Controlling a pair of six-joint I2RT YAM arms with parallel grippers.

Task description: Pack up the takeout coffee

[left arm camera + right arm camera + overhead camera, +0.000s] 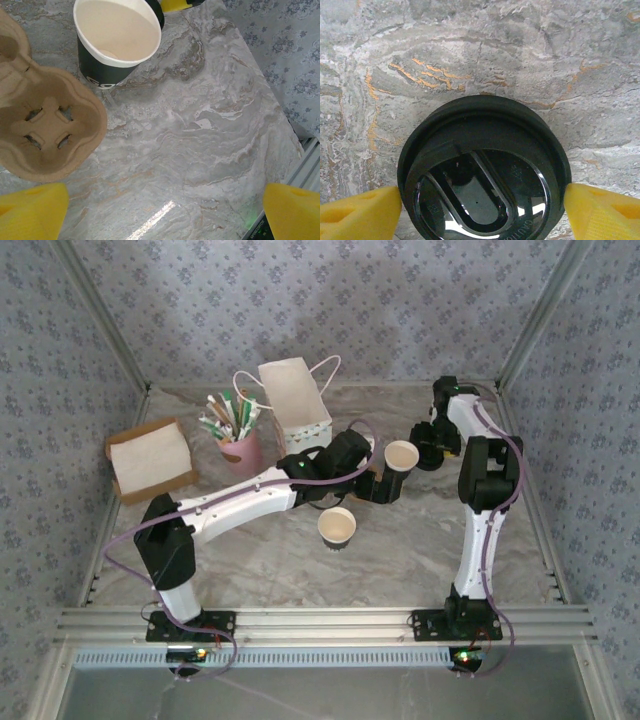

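Yellow pads (360, 212) of my right gripper (482, 210) press on opposite sides of the black lid (482, 175), sip slot up, so these jaws are closed on it at the lid's full width. Whether it rests on the marble table (470, 60) or hangs just above it I cannot tell. My left gripper (165, 215) is the opposite case: its fingertips (30, 210) stand wide apart with nothing but stone between them. Just ahead of them lies a pulp cup carrier (45, 130), pockets up and unfilled, and close against it stands a dark-walled cup (117, 40), open and empty, not the one I am after. The takeout coffee (337, 527) I take to be the other open cup, upright and lidless on the near side of my left forearm, though from above its wall colour is hard to read. From the lid-holding jaws it lies to my left and toward the near edge, with the dark-walled cup, the carrier and my left gripper between. The left gripper is nearer, but the right has the lid, so I judge the lid must cross over and settle flat on that upturned rim.
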